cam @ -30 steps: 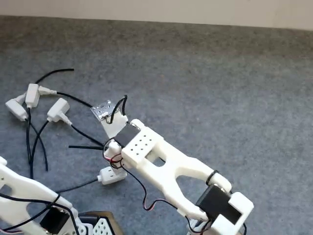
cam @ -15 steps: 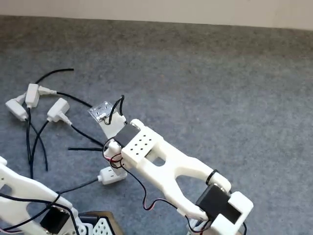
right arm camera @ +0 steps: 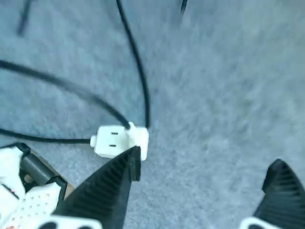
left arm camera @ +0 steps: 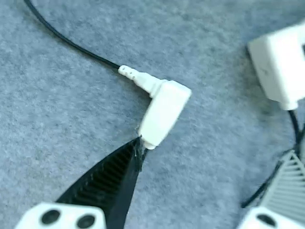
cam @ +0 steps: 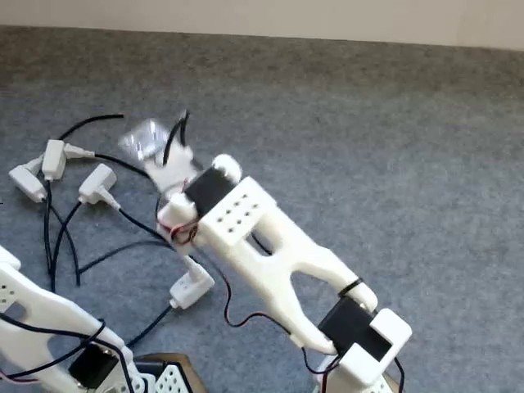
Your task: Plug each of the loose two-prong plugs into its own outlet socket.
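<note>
In the left wrist view a white plug point(left arm camera: 164, 112) on a black cord lies on the grey carpet. The black fingertip point(left arm camera: 133, 152) of my open left gripper point(left arm camera: 214, 152) is above its near end, and a second white body point(left arm camera: 279, 67) lies beyond. In the right wrist view a white outlet socket point(right arm camera: 114, 140) with two slots lies just past one finger point(right arm camera: 126, 164) of my open right gripper point(right arm camera: 207, 160), with nothing between the fingers. In the high view three white cord ends point(cam: 98, 184) lie at the far left, and the socket point(cam: 192, 286) lies near the front. An arm's gripper point(cam: 151, 139) hangs above the cords.
Black cords point(cam: 61, 246) loop over the carpet at the left. A second arm point(cam: 49, 323) comes in from the lower left corner. A white perforated arm part point(right arm camera: 28, 205) sits close to the socket. Open carpet point(cam: 393, 147) spreads to the right.
The long arm's gripper has swung up, over the cords. The socket near the front has turned and its cord has shifted.
</note>
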